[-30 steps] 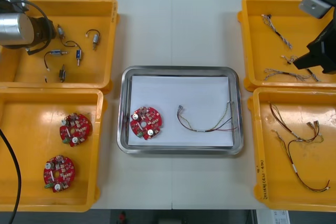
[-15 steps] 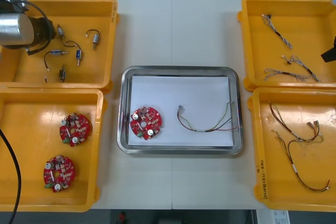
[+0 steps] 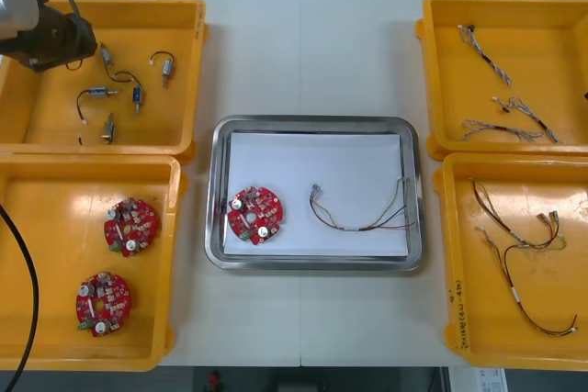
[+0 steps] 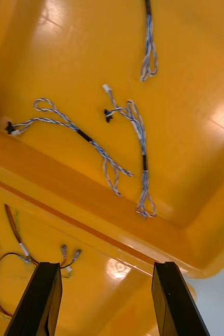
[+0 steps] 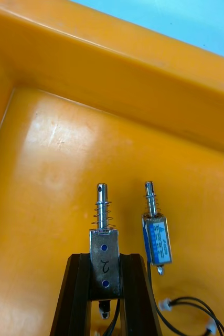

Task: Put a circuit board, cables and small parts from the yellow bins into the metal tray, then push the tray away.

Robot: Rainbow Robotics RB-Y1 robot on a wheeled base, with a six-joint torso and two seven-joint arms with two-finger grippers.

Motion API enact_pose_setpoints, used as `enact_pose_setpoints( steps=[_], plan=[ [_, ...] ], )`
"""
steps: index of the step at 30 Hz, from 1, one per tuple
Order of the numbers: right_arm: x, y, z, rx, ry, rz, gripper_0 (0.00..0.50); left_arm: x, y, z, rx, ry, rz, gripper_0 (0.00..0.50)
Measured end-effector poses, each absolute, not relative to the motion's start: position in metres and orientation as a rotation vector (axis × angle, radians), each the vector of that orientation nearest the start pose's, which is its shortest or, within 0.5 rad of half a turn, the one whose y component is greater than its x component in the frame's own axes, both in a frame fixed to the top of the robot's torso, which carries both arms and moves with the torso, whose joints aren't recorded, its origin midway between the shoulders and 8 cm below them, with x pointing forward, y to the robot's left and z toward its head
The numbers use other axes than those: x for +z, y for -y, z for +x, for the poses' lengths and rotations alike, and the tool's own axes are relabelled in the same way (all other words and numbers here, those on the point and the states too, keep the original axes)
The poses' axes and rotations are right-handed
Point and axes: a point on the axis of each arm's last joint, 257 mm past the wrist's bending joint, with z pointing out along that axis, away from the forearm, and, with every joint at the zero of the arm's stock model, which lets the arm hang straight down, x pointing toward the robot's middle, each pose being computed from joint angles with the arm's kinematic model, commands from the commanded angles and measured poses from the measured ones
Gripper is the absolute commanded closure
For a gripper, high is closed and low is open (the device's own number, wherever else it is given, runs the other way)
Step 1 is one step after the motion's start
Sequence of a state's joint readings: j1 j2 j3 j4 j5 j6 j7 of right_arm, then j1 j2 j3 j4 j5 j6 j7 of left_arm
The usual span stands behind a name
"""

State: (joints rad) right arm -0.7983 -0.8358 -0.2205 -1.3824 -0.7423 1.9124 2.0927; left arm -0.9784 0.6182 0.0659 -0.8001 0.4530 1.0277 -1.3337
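In the left wrist view my left gripper point(image 5: 105, 258) is shut on a small metal part point(image 5: 103, 239), a block with a spring and a pin pointing away from the fingers. It is held just above the floor of the far left yellow bin point(image 3: 119, 4). A second small metal part point(image 5: 156, 240) with a blue label lies just beside it. My left arm point(image 3: 41, 29) reaches over that bin's far left corner. My right gripper point(image 4: 106, 268) stands open above the wall between the two right bins, with nothing between its fingers. The metal tray point(image 3: 317, 124) holds a red circuit board point(image 3: 255, 216) and a cable point(image 3: 363, 218).
Several more small metal parts point(image 3: 119, 94) lie in the far left bin. Two circuit boards point(image 3: 131, 225) sit in the near left bin. Blue and white cables point(image 3: 501, 107) lie in the far right bin, red and yellow cables point(image 3: 519, 245) in the near right one.
My left gripper has shut on the small metal part and the left arm has shifted toward the bin's far left corner. The right arm has drawn back off the right edge of the front view.
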Motion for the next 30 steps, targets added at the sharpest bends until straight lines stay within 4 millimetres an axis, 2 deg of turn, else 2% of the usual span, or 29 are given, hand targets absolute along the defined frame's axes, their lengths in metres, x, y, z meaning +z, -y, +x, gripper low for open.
enact_pose_setpoints(
  steps=[8,13,18,24,30],
  plan=[
    [-0.073,0.422,0.535,-0.242,-2.547,-0.71,0.0,-0.118,-0.41,0.647,0.042,-2.368,-0.412,0.499],
    [-0.084,0.433,0.546,-0.225,-2.554,-0.648,0.0,-0.099,-0.394,0.629,0.07,-2.381,-0.337,0.5],
    [-0.099,0.441,0.556,-0.182,-2.565,-0.582,0.0,-0.091,-0.379,0.601,0.107,-2.415,-0.267,0.5],
    [-0.112,0.451,0.569,-0.173,-2.542,-0.543,0.0,-0.078,-0.35,0.574,0.136,-2.431,-0.161,0.5],
    [-0.125,0.461,0.581,-0.159,-2.521,-0.479,0.0,-0.072,-0.291,0.551,0.115,-2.445,-0.093,0.498]
  ],
)
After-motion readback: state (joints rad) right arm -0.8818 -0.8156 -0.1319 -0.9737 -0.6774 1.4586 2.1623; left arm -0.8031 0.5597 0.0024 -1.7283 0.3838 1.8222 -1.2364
